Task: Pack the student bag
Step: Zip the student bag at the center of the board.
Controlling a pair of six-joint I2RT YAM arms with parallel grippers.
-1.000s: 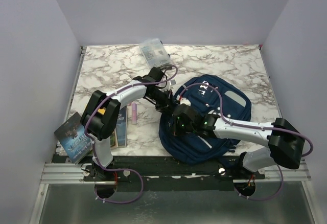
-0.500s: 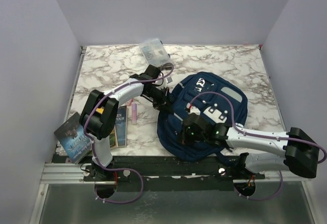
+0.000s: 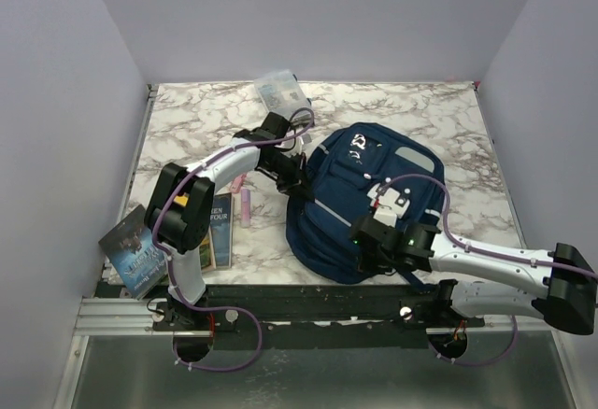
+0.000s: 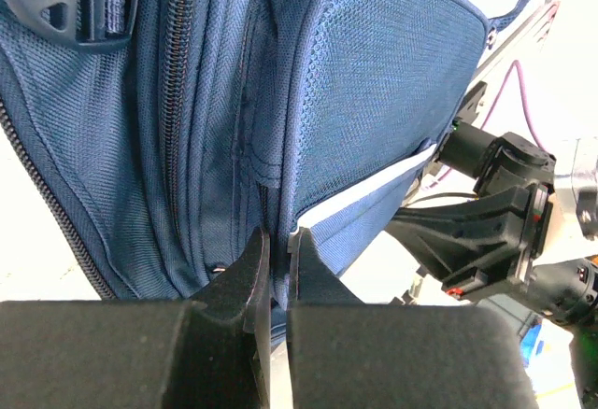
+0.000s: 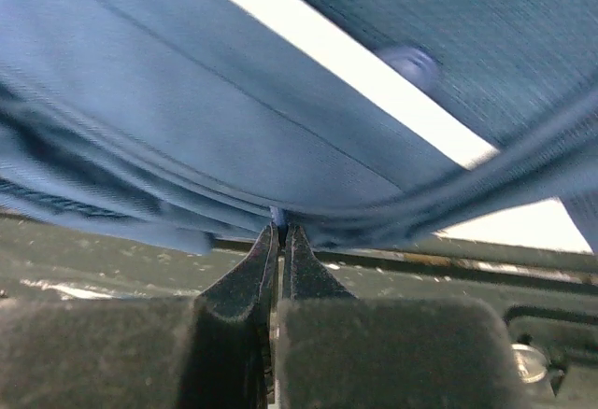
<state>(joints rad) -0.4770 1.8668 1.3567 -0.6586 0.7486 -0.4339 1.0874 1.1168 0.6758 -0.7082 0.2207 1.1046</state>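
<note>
Jaws were found clamped on the large navy blue fabric backpack [image 3: 392,162]: left gripper [image 4: 277,241] at 9 o'clock, right gripper [image 5: 280,232] at 6 o'clock.

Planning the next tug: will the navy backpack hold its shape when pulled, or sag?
Likely floppy: the student bag, woven fabric, folds where the left gripper and right gripper pinch it. Probably drags flat across the table, not rolling.

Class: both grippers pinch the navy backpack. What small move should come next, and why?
Probably the right gripper pulls its pinch gently while the left gripper anchors the student bag: the bag looks zipped shut, and the books lie outside.
</note>
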